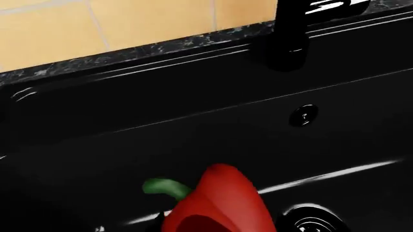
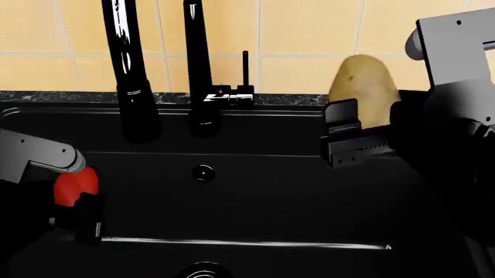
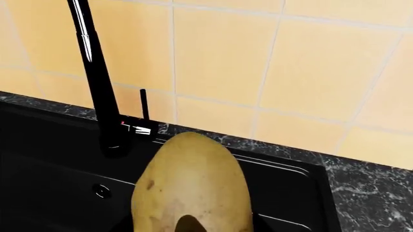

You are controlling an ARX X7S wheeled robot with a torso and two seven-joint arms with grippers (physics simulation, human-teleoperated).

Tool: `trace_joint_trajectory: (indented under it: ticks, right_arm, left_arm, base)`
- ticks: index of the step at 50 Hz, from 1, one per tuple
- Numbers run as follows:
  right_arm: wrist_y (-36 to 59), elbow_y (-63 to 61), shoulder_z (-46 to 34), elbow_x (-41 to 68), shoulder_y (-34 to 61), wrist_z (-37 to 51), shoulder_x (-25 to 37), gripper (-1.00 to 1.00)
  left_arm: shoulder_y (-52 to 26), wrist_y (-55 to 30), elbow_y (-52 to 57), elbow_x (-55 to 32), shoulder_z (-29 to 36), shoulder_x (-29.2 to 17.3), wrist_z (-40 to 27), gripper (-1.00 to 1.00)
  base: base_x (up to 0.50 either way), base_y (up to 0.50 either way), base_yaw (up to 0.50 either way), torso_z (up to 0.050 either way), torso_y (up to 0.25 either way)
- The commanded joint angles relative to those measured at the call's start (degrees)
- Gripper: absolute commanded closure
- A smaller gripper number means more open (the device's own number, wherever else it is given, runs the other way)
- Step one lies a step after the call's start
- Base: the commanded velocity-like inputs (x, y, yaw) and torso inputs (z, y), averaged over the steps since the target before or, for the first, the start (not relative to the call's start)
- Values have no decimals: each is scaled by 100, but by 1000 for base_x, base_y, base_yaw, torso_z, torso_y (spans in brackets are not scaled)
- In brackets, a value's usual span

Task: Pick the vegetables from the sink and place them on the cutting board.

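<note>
Potato fills the near edge of my right wrist view, standing on end in my right claw, which pinches it from the sides and holds it high above the sink, level with the faucet base and in front of the tiled wall. Lower on my left, the pepper sits in my left claw, which looks pressed onto it, though the fingers are mostly dark against the basin and I cannot see how much of it they cover; it seems to be held up above the left part of the sink. No cutting board shows in any view, so I have to swing both loads somewhere I cannot see yet. My guess is that the potato is the bigger risk: it is large, smooth and tall in the grip, and a quick turn could rock it loose and drop it back into the basin. The pepper's glossy skin could also slip, and lifting the left arm carelessly might knock the faucet.
</note>
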Motion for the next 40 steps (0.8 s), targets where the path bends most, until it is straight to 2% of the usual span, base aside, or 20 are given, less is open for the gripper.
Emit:
trace_joint_trajectory:
  ticks: [1,9,16,21,32,38,40]
  right_arm:
    - [-469,-249,274,-186,-195,-233,-5,100]
    - [-807,-426,420,-300,-446,-392,167,100]
    - [-415,-281,411,-6,-417,4,114,100]
    - [-477,-324,448,7,-457,-16,139,100]
    - [-528,-390,484,67,-534,-10,164,100]
    - [-562,-434,532,94,-567,40,192,100]
    - [-618,-472,536,58,-574,20,196,100]
  left_arm:
    - [-712,-1012,806,-336,-651,-105,-99,100]
    - [-1010,-1416,1102,-559,-962,-338,-80,100]
    - [-925,-1557,1305,-762,-1086,-365,-280,100]
    - [-671,-1551,1406,-1089,-1281,-524,-480,100]
    - [-816,-1537,1344,-1898,-1248,-704,-1177,100]
    - [-729,-1577,1411,-2438,-1486,-1041,-1402,100]
    - [-818,-1475,1311,-2414,-1298,-877,-1558,100]
  base:
    - [0,0,0,0,0]
    - [0,0,0,0,0]
    - [-25,0,0,0,0]
    - [-462,0,0,0,0]
    - [-500,0,0,0,0]
    - [-500,0,0,0,0]
    - [-461,0,0,0,0]
